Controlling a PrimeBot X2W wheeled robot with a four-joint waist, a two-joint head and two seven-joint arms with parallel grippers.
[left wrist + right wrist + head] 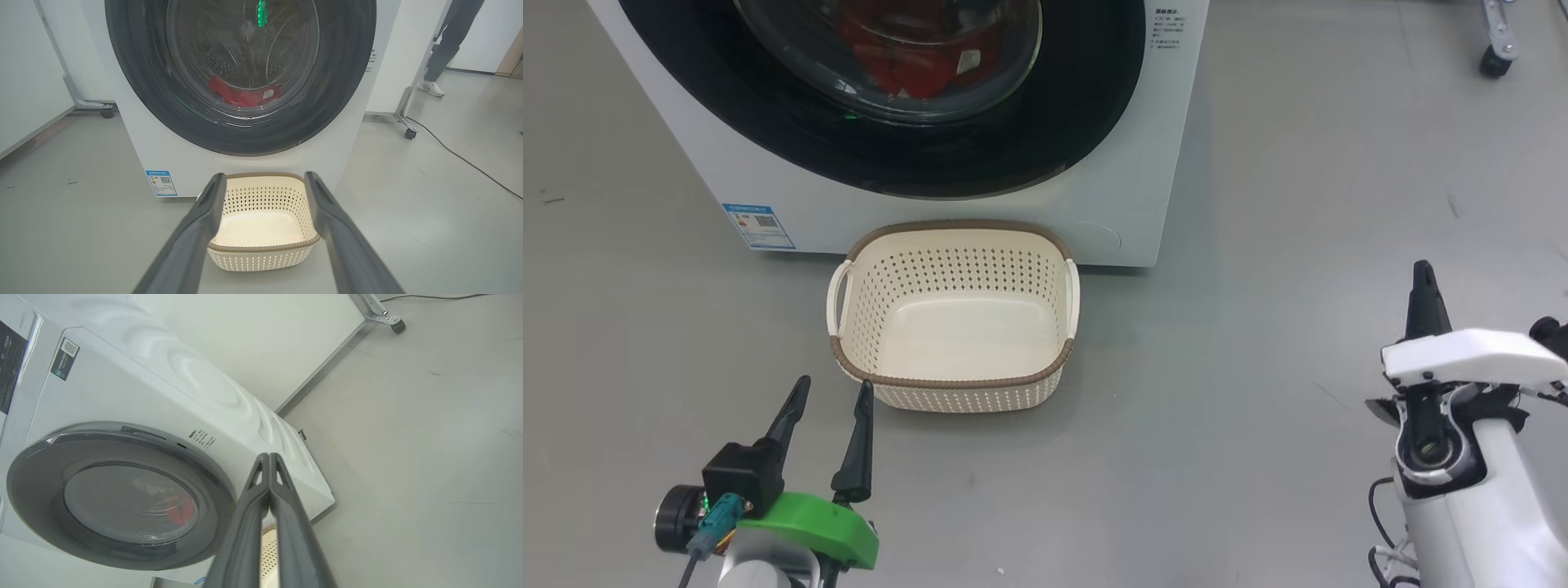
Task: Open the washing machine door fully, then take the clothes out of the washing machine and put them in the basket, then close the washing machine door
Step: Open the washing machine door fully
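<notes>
**While the washing machine door [1086, 122] is shut, both grippers stand clear of the washing machine [947, 216]**

As you read the head view, note that the clothes [890, 49] lie inside the washing machine, red behind the door glass. The basket [947, 382] sits empty just in front of the washing machine, below the door. The left gripper [835, 384] has its fingers spread wide and holds nothing. It hovers on the near side of the basket, so the basket lies between it and the washing machine. The right gripper [1423, 294], fingers pressed together on nothing, sits out past the washing machine's right front corner.

Left wrist view: the fingers frame the basket, with the door square ahead and above. A person's leg [449, 41] stands beyond the washing machine's right side.

Right wrist view: the closed fingers point at the washing machine's right front edge. The door lies to their left in that view.

Judgement: the door opening has not begun. The right arm looks better placed for the door's right rim, with no basket in its way. You cannot tell from these views which side is hinged, so check before committing.
</notes>
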